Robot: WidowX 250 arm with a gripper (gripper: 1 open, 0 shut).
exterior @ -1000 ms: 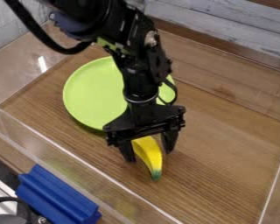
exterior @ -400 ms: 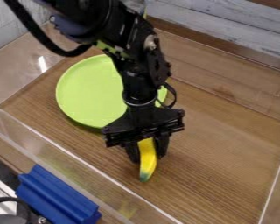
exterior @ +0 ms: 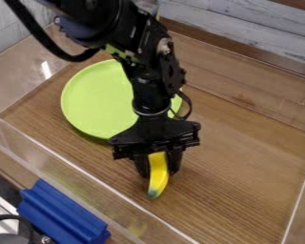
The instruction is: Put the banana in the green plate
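A small curved yellow banana (exterior: 159,177) lies on the wooden table near the front, its dark tip toward the camera. My gripper (exterior: 156,157) points straight down over its upper end, and the black fingers are shut on the banana. The banana still rests on the table. The lime-green plate (exterior: 94,100) sits on the table just behind and to the left of the gripper, with nothing visible in it; the arm hides part of its right rim.
A blue block-like object (exterior: 61,217) lies at the front left. A clear plastic wall (exterior: 15,133) runs along the left and front edges of the table. A pale wall borders the back right.
The fingers have closed from wide open onto the banana. The banana has turned slightly, its tip now pointing more toward the front. The arm has kept its place.
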